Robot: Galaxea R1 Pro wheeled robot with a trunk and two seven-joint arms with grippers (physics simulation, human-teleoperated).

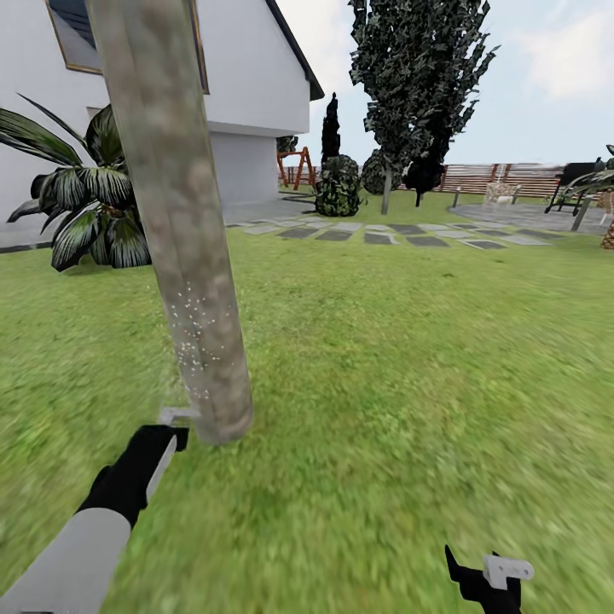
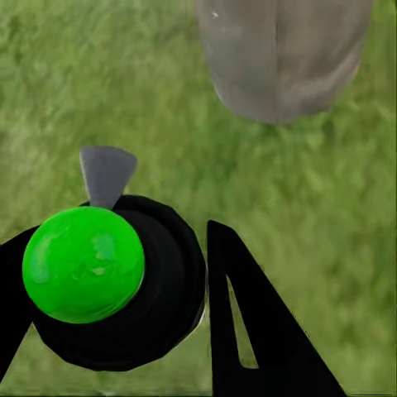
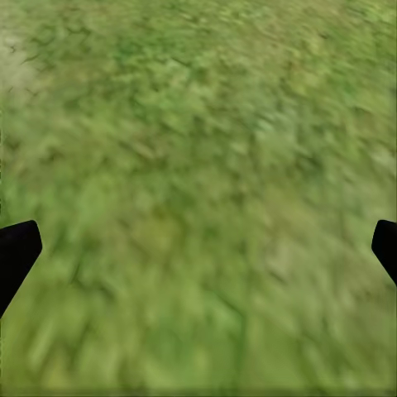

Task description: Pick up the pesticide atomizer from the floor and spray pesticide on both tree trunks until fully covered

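A thick grey-brown tree trunk (image 1: 183, 239) stands right in front of me, leaning slightly, and its base also appears in the left wrist view (image 2: 281, 58). Fine white pesticide specks (image 1: 189, 341) dot its lower part. My left gripper (image 1: 158, 443) sits just left of the trunk's base, shut on the pesticide atomizer (image 2: 116, 281), a dark bottle with a bright green top and a grey nozzle aimed at the trunk. A second tree (image 1: 418, 77) stands far off by the fence. My right gripper (image 1: 490, 580) hangs low over the grass, its jaws wide apart and holding nothing (image 3: 198, 256).
The white house (image 1: 247, 102) and a striped broad-leaved plant (image 1: 85, 205) lie to the left. Grey stepping stones (image 1: 401, 232) cross the lawn ahead, with round dark bushes (image 1: 338, 186) and a brown slat fence (image 1: 503, 177) beyond. Open grass spreads to the right.
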